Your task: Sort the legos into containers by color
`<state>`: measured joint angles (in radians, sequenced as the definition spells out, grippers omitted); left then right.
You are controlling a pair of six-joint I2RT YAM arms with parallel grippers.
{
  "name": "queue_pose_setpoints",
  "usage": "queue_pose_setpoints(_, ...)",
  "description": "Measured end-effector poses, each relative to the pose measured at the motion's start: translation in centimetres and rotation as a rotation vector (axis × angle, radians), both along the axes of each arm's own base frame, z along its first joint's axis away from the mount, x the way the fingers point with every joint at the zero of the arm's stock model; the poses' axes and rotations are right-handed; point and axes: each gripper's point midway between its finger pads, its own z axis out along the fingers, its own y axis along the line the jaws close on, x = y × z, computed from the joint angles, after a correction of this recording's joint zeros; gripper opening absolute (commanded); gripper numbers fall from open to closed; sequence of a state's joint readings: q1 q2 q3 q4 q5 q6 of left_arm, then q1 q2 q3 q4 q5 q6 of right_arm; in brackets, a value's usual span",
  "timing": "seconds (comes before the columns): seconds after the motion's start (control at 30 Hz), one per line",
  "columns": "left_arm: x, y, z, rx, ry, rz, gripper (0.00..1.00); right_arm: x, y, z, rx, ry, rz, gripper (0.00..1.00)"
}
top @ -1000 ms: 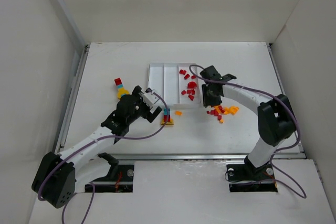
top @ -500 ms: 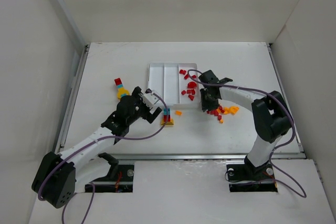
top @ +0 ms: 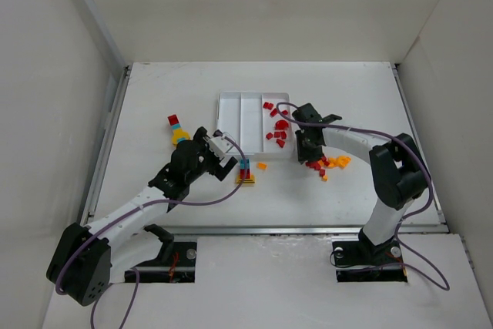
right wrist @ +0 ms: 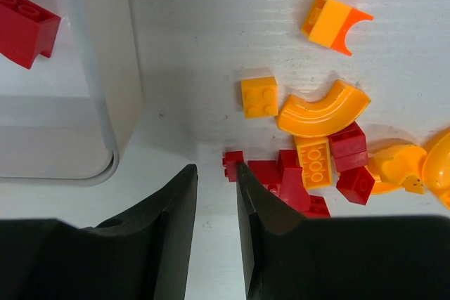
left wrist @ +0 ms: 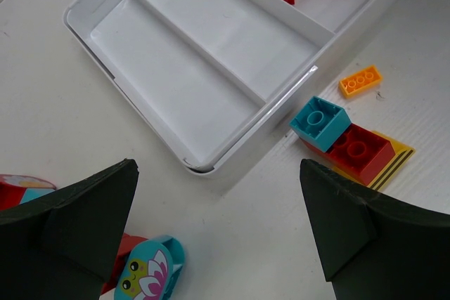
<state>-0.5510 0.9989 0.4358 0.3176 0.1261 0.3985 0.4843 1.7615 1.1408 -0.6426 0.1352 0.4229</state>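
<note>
My right tool (right wrist: 216,175), narrowly open and empty, is lining up on the red brick (right wrist: 233,161) at the pile's (right wrist: 316,152) nine o'clock; my left tool (left wrist: 218,173) is hanging wide, empty.

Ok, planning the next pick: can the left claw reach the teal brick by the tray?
Probably yes: left claw is open, the teal brick tops its stack uncovered, though the tray wall crowds it.

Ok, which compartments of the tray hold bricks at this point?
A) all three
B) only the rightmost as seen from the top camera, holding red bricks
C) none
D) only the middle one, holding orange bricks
B: the red bricks lie only in the rightmost compartment of the tray; the other two compartments show bare white in the top and left wrist views.
</note>
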Motion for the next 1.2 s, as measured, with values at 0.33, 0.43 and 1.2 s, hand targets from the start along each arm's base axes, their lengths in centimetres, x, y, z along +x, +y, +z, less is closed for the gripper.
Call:
queue_pose_setpoints(0.33,-0.1,-0.2,-0.4,0.009,0.011,-0.003,0.99,-0.2,-0.8,0.0,-0.038,0.005,-0.017,0.35)
queue_pose_setpoints(0.43,0.0,-0.2,-0.9,0.020,0.026,0.000,0.99,-0.3,-0.9,-0.1,-0.044,0.008,-0.024,0.35)
queue_pose_setpoints(1.2,0.2,-0.1,-0.9,0.033,0.024,0.007,0.99,-0.5,-2.7,0.4,-0.071,0.013,-0.039,0.35)
